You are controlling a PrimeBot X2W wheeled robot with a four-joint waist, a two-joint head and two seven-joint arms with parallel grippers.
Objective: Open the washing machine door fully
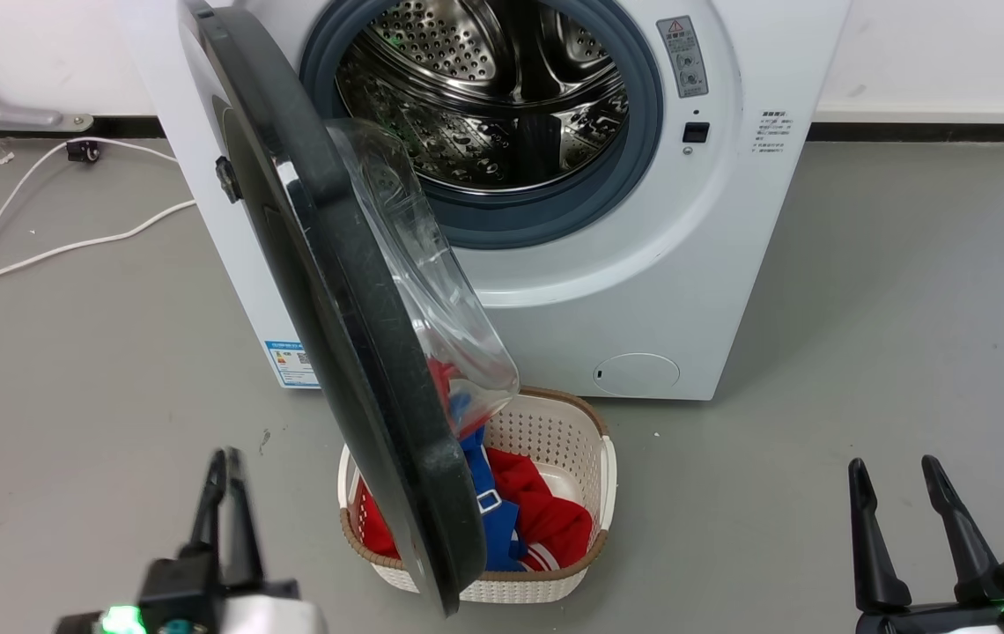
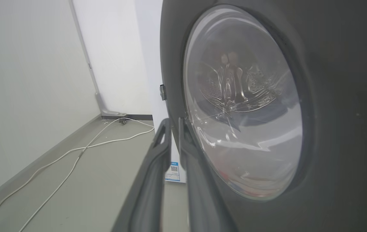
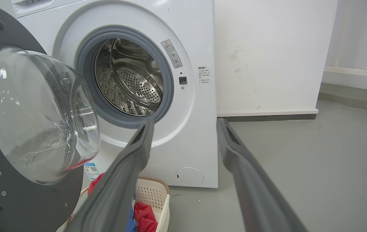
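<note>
**Head view: door swung out from the drum, neither gripper holding it**

At far left a white cable (image 1: pixel 26 255) trails over the grey floor. Next comes our left gripper (image 1: pixel 227 458), its fingers drawn almost together with only a slit between them and nothing in it. It stands just left of the washing machine door (image 1: pixel 352 352), near the lower rim. In the left wrist view the left gripper (image 2: pixel 174 124) lies close along the door's (image 2: pixel 331 96) outer face. We cannot tell whether it touches.

The door is a broad glossy black ring, hinged at the left of the washing machine (image 1: pixel 643 291). It stands out towards us, nearly edge-on. Its clear glass bowl (image 1: pixel 431 273) bulges to the right, towards the open steel drum (image 1: pixel 484 97) and its grey gasket (image 1: pixel 643 132).

The door's lower end covers the left part of a white basket (image 1: pixel 555 431) and some of the red and blue clothes (image 1: pixel 546 519) in it. The machine's top is cut off. The print on the blue label (image 1: pixel 291 363) is too small to read.

At far right our right gripper (image 1: pixel 894 465) has its jaws wide apart and empty, well clear of the door. In the right wrist view the right gripper (image 3: pixel 185 124) points at the machine front (image 3: pixel 186 145), with the door (image 3: pixel 35 112) away to the left
</note>
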